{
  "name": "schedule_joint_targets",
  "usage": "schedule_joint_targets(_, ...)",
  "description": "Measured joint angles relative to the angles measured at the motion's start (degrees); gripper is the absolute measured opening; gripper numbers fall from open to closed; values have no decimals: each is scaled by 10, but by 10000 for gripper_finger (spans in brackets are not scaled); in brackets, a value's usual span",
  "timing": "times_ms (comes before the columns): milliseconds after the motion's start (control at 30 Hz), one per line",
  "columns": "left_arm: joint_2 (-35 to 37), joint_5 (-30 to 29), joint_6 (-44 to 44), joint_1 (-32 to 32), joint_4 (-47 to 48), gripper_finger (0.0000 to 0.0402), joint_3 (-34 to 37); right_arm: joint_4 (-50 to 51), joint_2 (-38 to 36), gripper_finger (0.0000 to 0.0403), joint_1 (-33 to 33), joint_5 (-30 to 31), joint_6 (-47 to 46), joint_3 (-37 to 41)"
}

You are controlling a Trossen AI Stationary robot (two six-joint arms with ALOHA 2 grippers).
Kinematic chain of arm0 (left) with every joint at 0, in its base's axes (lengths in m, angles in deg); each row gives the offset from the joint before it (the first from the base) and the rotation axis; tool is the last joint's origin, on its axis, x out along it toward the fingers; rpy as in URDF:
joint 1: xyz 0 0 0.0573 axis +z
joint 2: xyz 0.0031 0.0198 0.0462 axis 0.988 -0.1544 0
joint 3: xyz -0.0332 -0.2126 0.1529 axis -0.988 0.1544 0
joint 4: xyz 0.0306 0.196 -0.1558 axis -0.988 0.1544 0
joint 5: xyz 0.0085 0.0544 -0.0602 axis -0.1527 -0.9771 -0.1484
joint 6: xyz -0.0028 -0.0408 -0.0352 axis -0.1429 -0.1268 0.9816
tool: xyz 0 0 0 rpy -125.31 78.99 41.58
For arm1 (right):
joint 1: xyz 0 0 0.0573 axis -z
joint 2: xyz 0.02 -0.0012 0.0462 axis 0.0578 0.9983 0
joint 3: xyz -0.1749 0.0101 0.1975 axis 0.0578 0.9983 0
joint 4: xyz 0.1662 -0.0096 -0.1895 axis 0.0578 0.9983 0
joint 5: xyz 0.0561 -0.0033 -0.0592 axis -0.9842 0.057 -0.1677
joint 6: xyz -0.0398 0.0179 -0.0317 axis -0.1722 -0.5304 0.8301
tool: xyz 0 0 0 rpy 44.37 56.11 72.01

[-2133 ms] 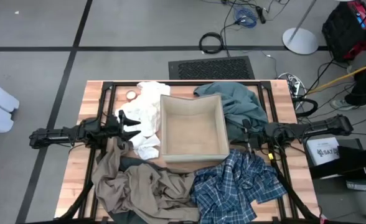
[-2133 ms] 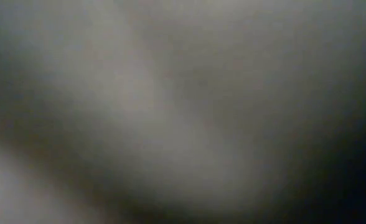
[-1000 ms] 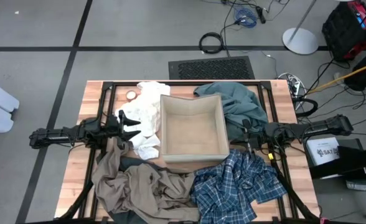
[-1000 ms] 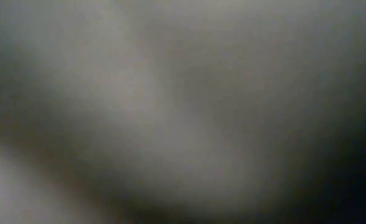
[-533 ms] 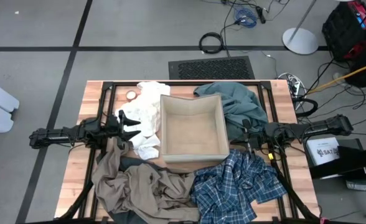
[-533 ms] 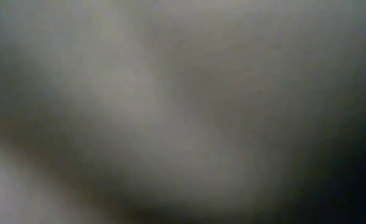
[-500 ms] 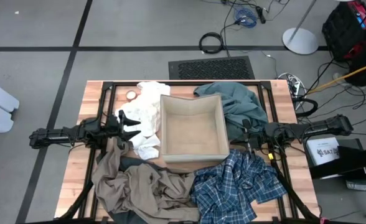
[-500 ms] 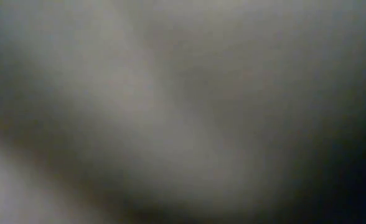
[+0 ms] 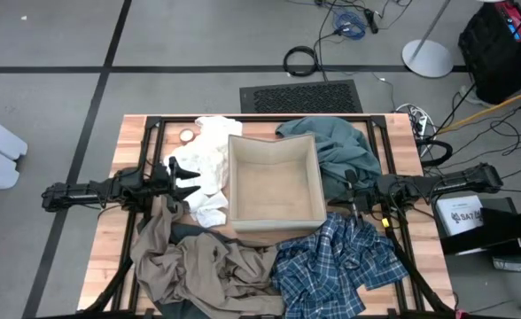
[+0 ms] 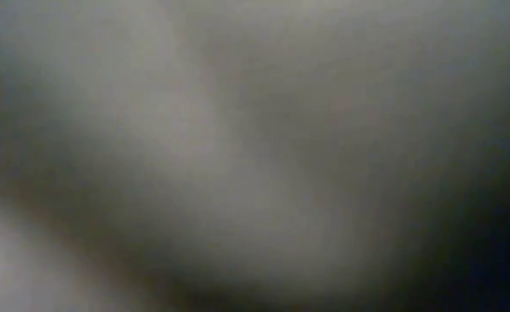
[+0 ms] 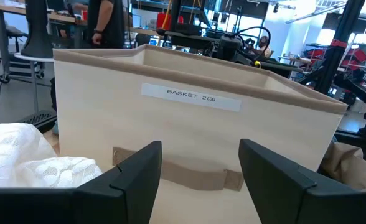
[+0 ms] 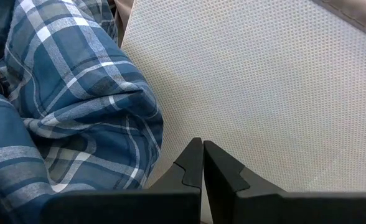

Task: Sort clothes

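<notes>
Two grippers flank the basket [image 9: 275, 188] at mid-table, and we see neither holding anything. Nearest our edge lie the khaki-tan garment [image 9: 190, 266] and, beside it, the blue-and-white plaid shirt [image 9: 336, 266], with a dark navy piece [image 9: 190, 232] showing between the khaki cloth and the basket. Our left gripper [image 9: 192, 180] hangs with its fingers spread over the white garment [image 9: 209, 159], facing the basket wall, where we read the label [image 11: 190, 96] "BASKET 2 (3)". Our right gripper [image 9: 351, 193] is pinched closed on nothing, close against the basket's mesh side, the plaid folds just beside it. Farther back, the teal-grey garment [image 9: 336, 146] lies heaped on the table [image 9: 132, 133]. Beyond that, a person [image 11: 108, 22] stands among workbenches. Our low view shows only blur.
</notes>
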Motion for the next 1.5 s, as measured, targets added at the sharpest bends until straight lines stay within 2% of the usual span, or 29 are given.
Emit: schedule_joint_targets(1500,0,0,-3,0,0,224,0,-10,0,0,0,0,0,0)
